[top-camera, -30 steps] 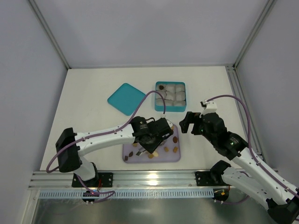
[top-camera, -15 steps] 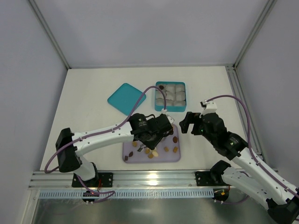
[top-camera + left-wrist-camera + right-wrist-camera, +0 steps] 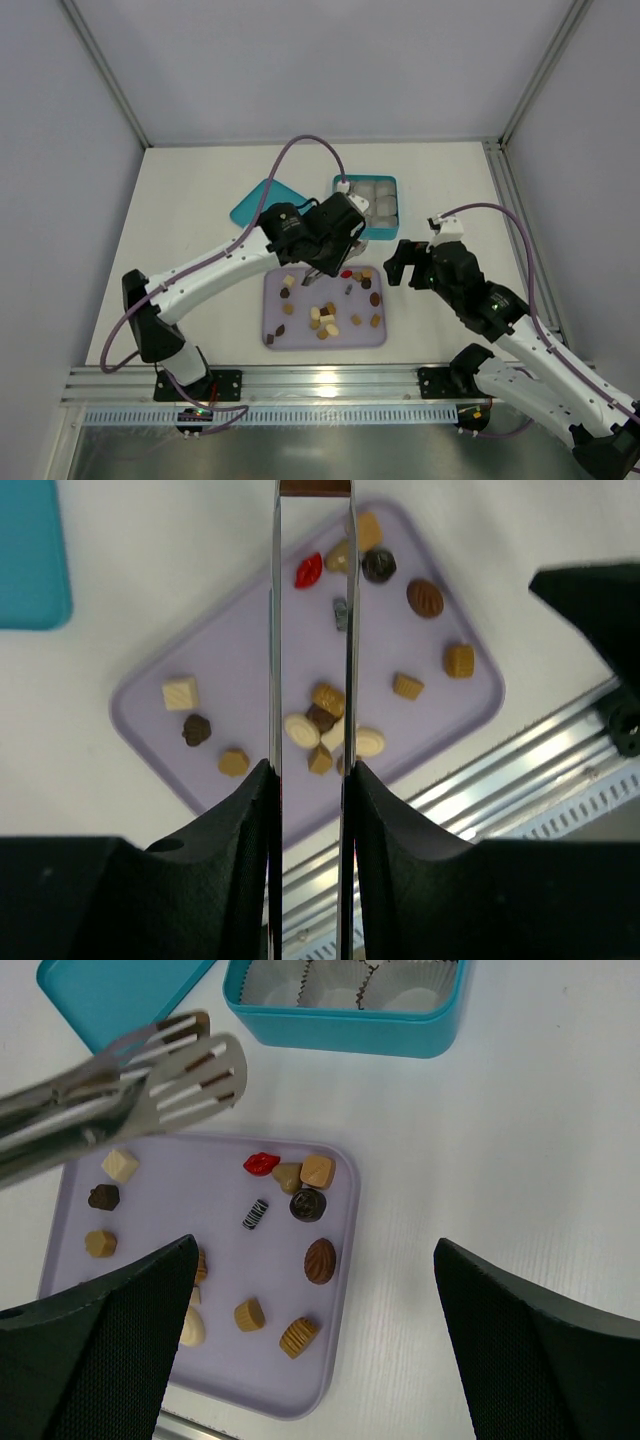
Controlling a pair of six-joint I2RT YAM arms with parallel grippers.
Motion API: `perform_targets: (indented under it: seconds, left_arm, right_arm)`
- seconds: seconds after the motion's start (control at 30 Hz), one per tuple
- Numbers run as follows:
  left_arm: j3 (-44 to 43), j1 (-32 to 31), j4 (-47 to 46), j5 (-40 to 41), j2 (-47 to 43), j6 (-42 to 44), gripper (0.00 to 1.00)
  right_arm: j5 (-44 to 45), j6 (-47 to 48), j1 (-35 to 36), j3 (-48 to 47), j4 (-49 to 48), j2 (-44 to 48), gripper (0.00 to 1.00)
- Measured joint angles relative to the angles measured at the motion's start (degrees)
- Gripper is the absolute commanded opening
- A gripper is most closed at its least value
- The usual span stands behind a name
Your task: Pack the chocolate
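Several small pieces of chocolate (image 3: 322, 318) (image 3: 320, 1260) (image 3: 425, 597), brown, tan, cream and one red, lie on a lilac tray (image 3: 300, 338) (image 3: 215, 1185) (image 3: 240, 660). My left gripper (image 3: 322, 262) (image 3: 310, 770) is shut on a pair of metal tongs (image 3: 312, 630) (image 3: 150, 1070), which hang above the tray's far edge. A small brown piece (image 3: 315, 486) shows between the tongs' tips. My right gripper (image 3: 405, 262) (image 3: 315, 1245) stands open and empty over the bare table just right of the tray. The teal box (image 3: 365, 236) (image 3: 340, 1030) holds white paper cups (image 3: 378, 195) (image 3: 400, 980).
The teal lid (image 3: 252, 208) (image 3: 110, 990) (image 3: 30, 550) lies left of the box, partly under my left arm. A metal rail (image 3: 320, 380) runs along the near table edge, and frame posts stand at the far corners.
My left arm has risen from low over the tray and swung back toward the box, taking the tongs with it. The right arm has stayed still.
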State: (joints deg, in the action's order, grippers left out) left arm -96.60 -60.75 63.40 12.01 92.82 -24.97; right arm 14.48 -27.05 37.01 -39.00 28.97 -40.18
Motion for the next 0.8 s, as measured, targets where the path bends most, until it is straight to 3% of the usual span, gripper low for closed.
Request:
perform_targets:
  seconds: [0.5,0.8]
  left_arm:
    - [-27.7,14.2,-5.1,1.0,25.9,5.0,0.32]
    - [-32.3,17.8,-10.6,0.8,36.9,7.3,0.34]
  right_arm:
    - [0.9,1.5,-0.1,-3.8,1.1,-2.6,1.00]
    - [0.9,1.7,-0.2,-5.5,2.1,-3.3,1.00]
